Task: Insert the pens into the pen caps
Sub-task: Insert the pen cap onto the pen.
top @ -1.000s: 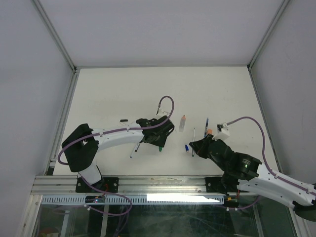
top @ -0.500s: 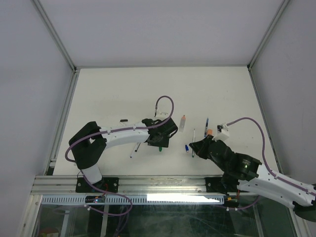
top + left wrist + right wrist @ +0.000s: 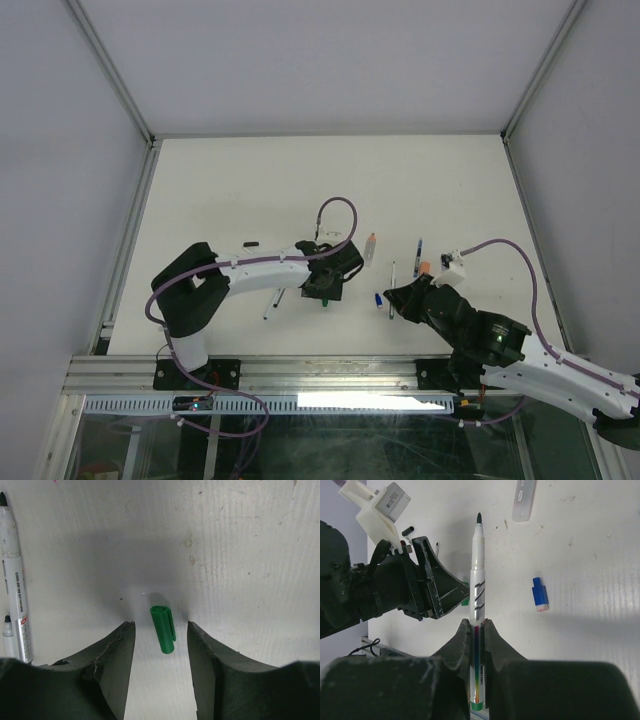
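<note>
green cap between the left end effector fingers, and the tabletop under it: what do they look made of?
green cap: looks like moulded plastic, smooth and slightly glossy, with a clip ridge formed along one side. tabletop: probably white painted or laminated board. It is matte, with a faint ribbed texture, scuffs and dark specks.

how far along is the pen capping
Done: no pen clearly capped. In hand: right gripper clamps a pen; left gripper open astride the green cap on the table. Left: grip that cap, join them, then the blue cap and bare-tipped pen.
</note>
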### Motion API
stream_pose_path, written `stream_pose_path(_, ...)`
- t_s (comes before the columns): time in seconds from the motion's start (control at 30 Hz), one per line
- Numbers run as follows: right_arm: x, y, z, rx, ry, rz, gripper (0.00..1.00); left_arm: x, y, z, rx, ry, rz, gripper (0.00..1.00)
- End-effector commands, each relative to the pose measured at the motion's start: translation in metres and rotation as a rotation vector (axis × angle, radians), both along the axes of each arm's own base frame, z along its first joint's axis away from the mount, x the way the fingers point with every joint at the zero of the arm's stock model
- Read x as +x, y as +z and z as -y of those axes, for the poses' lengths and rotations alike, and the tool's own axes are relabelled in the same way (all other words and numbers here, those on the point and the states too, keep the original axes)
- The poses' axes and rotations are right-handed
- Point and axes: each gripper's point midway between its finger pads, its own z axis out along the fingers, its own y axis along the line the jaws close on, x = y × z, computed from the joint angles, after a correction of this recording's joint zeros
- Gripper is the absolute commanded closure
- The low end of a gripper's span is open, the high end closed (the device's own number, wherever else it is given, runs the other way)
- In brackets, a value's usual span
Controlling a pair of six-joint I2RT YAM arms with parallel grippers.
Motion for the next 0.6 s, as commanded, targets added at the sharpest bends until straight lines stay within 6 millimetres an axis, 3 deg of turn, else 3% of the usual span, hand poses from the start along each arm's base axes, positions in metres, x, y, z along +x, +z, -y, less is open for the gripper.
stream_pose_path(0.0,0.004,0.009,-0.002,0.041,-0.023,0.018,1.0,0.002,0.002,0.012,-0.023,0.01,-0.004,0.54)
stream_pose_path(0.17,0.004,0.008,-0.002,0.04,-0.022,0.017,1.0,0.0,-0.003,0.012,-0.019,0.008,-0.015,0.58)
stream_pose_path(0.3,0.004,0.008,-0.002,0.039,-0.021,0.017,1.0,-0.001,-0.008,0.014,-0.029,0.0,-0.023,0.73)
stream_pose_path(0.57,0.003,0.007,-0.002,0.038,-0.019,0.013,1.0,0.0,-0.01,0.01,-0.016,-0.015,-0.011,0.88)
